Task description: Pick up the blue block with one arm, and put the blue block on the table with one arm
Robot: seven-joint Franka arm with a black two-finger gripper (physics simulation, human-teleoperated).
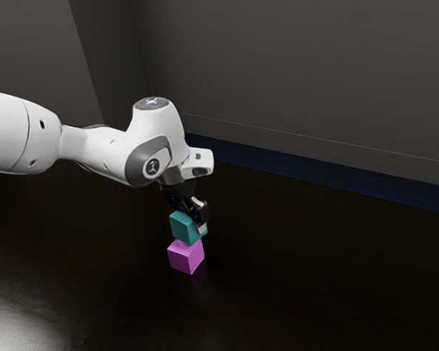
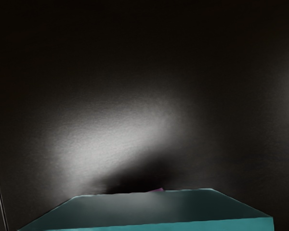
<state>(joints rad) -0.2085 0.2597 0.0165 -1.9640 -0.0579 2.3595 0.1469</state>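
Low over the table [image 1: 314,278], my gripper [image 1: 193,218] is shut on the teal-blue block [image 1: 184,227]. A light fingertip [image 1: 202,228] lies against the block's side toward the exterior view's right; the block covers much of the grip. Directly below is a pink block [image 1: 184,256], its top partly hidden by the blue one. Whether the two blocks touch I cannot tell. In the wrist view the blue block [image 2: 149,207] lies close under my hand, and a small corner of the pink block [image 2: 157,190] peeks out past its edge.
The dark, glossy table surface [image 2: 106,139] carries a bright reflection and a shadow beside the blue block. Behind the table, a dark blue strip [image 1: 314,172] runs along the foot of a grey wall [image 1: 300,73].
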